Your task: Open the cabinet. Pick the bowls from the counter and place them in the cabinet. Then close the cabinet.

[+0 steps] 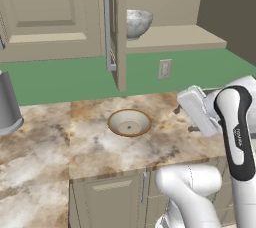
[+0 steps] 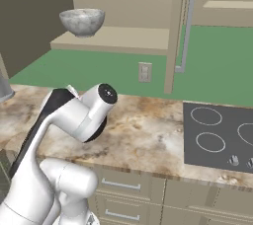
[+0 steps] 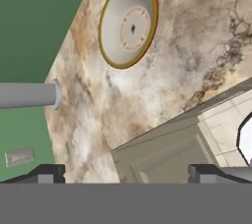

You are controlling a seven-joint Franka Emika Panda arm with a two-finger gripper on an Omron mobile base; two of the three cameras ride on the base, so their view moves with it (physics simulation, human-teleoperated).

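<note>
Hand view shows my gripper (image 3: 125,171) spread wide and empty, aimed across the counter (image 3: 197,46) at the cream bowl (image 3: 128,21), well apart from it. Grey bowl (image 1: 136,23) already sits on the open cabinet's (image 1: 175,38) shelf. Next I judge: descend over the cream bowl's rim and pinch.

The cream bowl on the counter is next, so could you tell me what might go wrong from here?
1. The open cabinet door hangs edge-on above the cream bowl; lifting straight up could strike it.
2. The grey bowl already sits near the front of the shelf, so the second bowl could knock it.
3. The gripper is open and off to the side of the cream bowl, so a shallow-rim grasp may slip.
</note>
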